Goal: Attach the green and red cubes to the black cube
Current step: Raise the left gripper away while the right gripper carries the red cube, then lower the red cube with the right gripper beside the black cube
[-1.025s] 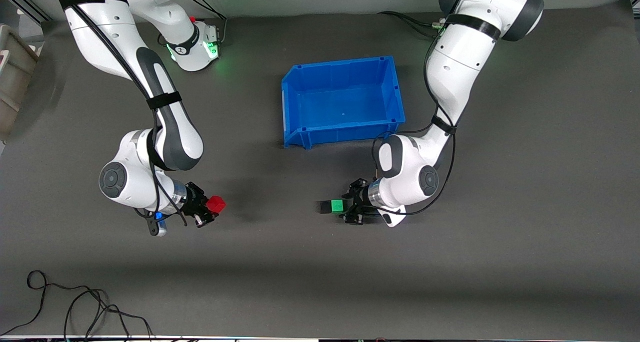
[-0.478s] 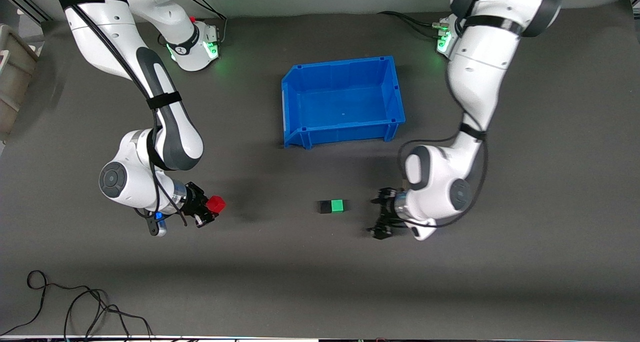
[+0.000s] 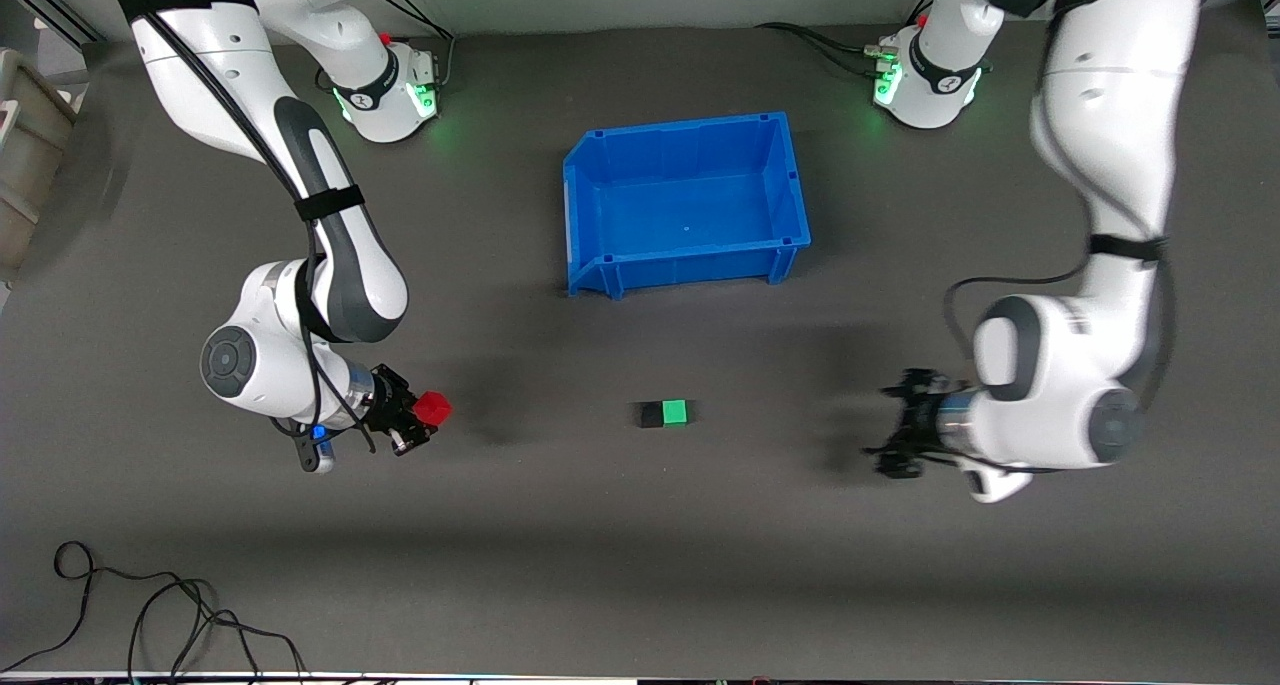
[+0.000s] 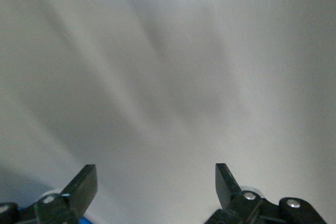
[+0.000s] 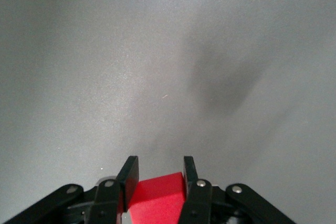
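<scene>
The green cube [image 3: 676, 412] sits flush against the black cube [image 3: 652, 415] on the surface [image 3: 640, 565], just below the middle of the front view and nearer the camera than the blue bin [image 3: 686, 265]. That half of the task looks done, though whether the two are truly joined cannot be told from above. The red cube [image 3: 433, 406] is not yet attached: it is in the lower-left part of the frame, well apart from the pair, gripped between the closed fingers of the right end effector [image 3: 415, 420]; the right wrist view shows it wedged between them [image 5: 156, 191].

What is left, by my reading, is to bring the red cube over and press it to a free face of the black cube.

The right arm is folded low, its wrist pointing nearly straight down at the surface. The left arm is bent at the lower right of the frame, its left end effector [image 3: 897, 433] empty with fingers spread wide, well apart from the cubes; its wrist view shows only bare surface between them [image 4: 84, 187].
</scene>
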### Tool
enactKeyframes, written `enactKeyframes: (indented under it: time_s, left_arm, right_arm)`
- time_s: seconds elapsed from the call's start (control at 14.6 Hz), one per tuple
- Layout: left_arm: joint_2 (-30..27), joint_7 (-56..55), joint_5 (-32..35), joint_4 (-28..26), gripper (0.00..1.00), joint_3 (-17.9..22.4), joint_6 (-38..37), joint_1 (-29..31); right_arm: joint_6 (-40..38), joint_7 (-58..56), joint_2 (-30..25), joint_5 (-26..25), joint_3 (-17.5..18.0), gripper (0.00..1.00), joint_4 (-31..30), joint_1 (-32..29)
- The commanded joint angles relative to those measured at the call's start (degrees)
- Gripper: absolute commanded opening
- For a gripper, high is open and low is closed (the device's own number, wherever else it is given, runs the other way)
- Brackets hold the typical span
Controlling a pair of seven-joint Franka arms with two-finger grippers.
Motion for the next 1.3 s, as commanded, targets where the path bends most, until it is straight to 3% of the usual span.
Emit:
enactKeyframes:
  time_s: [0.0, 0.41, 0.61, 0.75, 1.23]
  left_arm:
    - [-5.8, 9.8, 5.8, -1.5, 1.00, -0.2, -7.2, 3.6]
    - [-15.5, 33.3, 11.2, -1.5, 1.00, -0.2, -19.6, 10.1]
    - [-17.9, 33.8, 11.8, -1.8, 1.00, -0.6, -20.5, 8.9]
    - [-19.7, 35.4, 14.0, -2.3, 1.00, -0.7, -21.6, 8.1]
    - [-21.7, 54.0, 16.8, -2.7, 1.00, -0.7, -18.6, 7.0]
  right_arm:
    - [-12.1, 27.4, 4.3, -3.8, -0.4, 0.00, 14.5, 3.6]
    - [-12.1, 27.5, 4.7, -3.6, -0.4, 0.00, 15.0, 3.6]
    - [-12.1, 30.5, 5.8, -3.3, -0.4, 0.00, 15.6, 3.6]
    - [-12.0, 36.5, 9.4, -3.8, -0.4, 0.00, 20.4, 4.4]
    - [-10.7, 50.7, 19.9, -4.2, -0.5, 0.00, 30.6, 12.8]
